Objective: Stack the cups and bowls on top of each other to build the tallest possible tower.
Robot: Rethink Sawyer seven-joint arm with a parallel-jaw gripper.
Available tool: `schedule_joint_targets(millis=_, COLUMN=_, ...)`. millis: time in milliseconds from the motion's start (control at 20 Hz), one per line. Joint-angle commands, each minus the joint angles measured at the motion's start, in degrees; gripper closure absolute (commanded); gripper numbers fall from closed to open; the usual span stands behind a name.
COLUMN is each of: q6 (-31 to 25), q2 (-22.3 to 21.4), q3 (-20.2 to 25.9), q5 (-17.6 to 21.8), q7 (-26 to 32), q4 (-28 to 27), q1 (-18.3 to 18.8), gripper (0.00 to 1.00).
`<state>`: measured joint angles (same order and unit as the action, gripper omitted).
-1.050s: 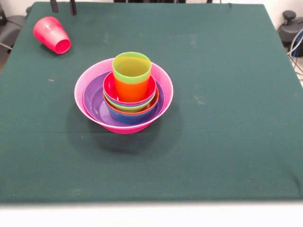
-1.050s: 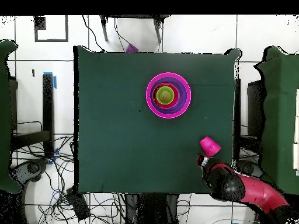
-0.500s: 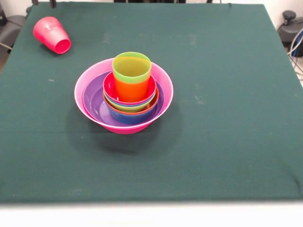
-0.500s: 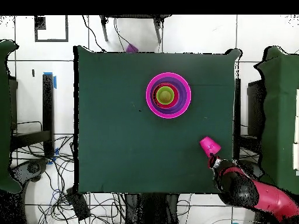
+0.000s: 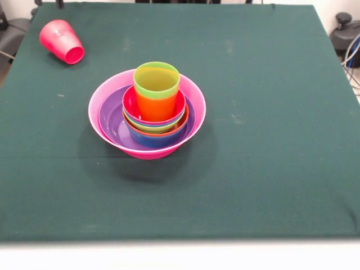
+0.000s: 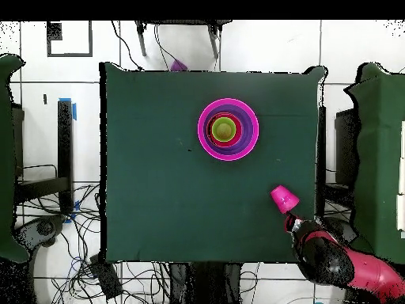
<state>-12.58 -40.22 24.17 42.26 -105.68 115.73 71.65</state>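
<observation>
Desk (image 5: 270,185): covered in dark green cloth; its near strip lies bare; a pale band runs along the near edge in the front view.
Tower (image 5: 147,115): stands left of the desk's middle in the front view, well apart from every edge; upright; seen from overhead as rings one inside another.
Pink bowl (image 5: 98,125): widest, forms the tower's base; rests on the cloth.
Purple bowl (image 5: 112,125): nested inside the pink bowl; its inner wall shows on the left.
Smaller bowls: nested within the purple bowl; rims of dark blue (image 5: 152,140), orange (image 5: 181,127), lime green (image 5: 147,128) and red-pink (image 5: 128,101) show in layers; any further bowl below them cannot be told.
Orange cup (image 5: 155,107): upright in the red-pink bowl at the top of the stack.
Lime green cup (image 5: 156,80): nested in the orange cup, mouth up; highest point of the tower.
Red-pink cup (image 5: 62,41): lies on its side near the far left corner in the front view; open mouth faces the far left; well apart from the tower.
Arm (image 6: 348,267): red and black; shows only in the overhead view, past the desk's corner beside the fallen cup.
End effector (image 6: 293,225): just beside the red-pink cup, apart from it; holds nothing visible; whether it is spread or closed cannot be told.
</observation>
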Motion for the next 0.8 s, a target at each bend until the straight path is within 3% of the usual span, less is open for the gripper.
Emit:
schedule_joint_targets(millis=50, q6=1.9, q2=5.4, q3=5.0, q5=6.8, q7=5.6, q4=1.6, q1=-0.3, gripper=0.00)
schedule_joint_targets(millis=650, q6=6.9, q2=8.6, q3=2.5, q5=12.6, q7=1.3, q4=-0.6, q1=-1.6, gripper=0.00)
schedule_joint_targets(millis=800, q6=10.9, q2=7.0, q3=-0.6, q5=15.6, q7=-0.2, q4=-1.5, q1=-4.8, gripper=0.00)
